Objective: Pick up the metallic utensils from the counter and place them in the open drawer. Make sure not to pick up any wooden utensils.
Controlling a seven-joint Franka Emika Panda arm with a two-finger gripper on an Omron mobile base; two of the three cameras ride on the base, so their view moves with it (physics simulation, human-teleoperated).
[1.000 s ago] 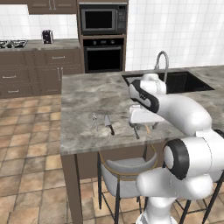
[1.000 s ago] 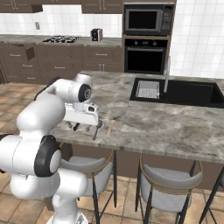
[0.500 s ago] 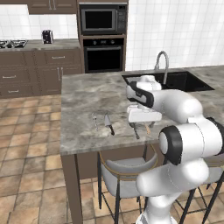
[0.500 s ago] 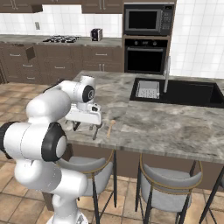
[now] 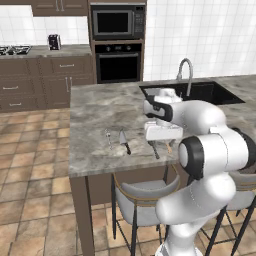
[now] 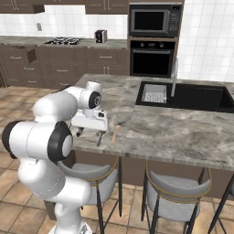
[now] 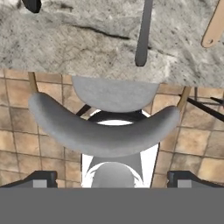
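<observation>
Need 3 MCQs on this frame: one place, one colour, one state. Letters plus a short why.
1. Where does the knife lie?
A. in the sink
B. on the counter, beside the fork
C. on a stool

2. What colour is the knife's handle?
A. black
B. red
C. white

3. How does the end effector stand?
A. shut on the knife
B. shut on the wooden spoon
C. open, holding nothing

Answers:
1 B: the left base view shows it flat on the stone top, just right of the fork.
2 A: the handle end near the counter edge is black, the blade silver.
3 C: the fingertips stand wide apart in the hand view, with nothing between them; the dark grey spoon and the wooden spoon lie on the counter ahead.
</observation>
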